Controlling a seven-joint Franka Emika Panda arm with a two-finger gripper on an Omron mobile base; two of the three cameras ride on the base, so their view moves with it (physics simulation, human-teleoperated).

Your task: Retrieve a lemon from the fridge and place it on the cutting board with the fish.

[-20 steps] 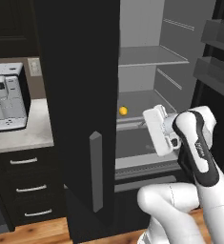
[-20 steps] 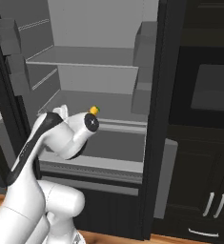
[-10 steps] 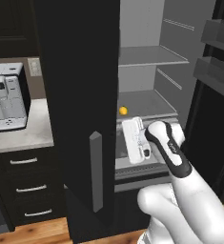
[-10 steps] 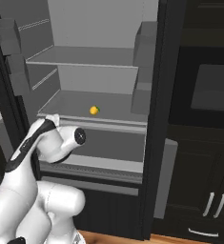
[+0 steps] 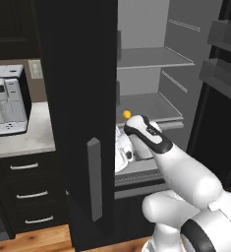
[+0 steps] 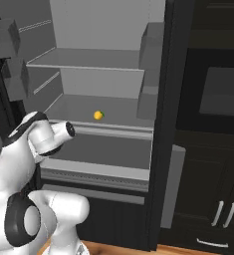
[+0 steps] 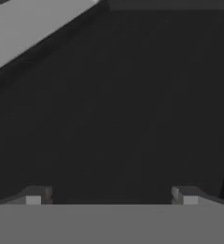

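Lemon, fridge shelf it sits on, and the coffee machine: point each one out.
lemon point(image 6: 98, 115): right base view, middle of the fruit.
fridge shelf point(image 6: 123, 107): right base view, bare grey surface to the right of the fruit.
coffee machine point(image 5: 9, 101): left base view, its silver front.

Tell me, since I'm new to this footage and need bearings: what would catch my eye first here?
The black fridge stands wide open, its pale grey shelves bare except for one small yellow lemon on the middle shelf. The white arm bends low in front of it, below the lemon, and in the hand view the gripper shows its jaws spread wide with nothing between them. Left of the fridge, a coffee machine sits on the counter.
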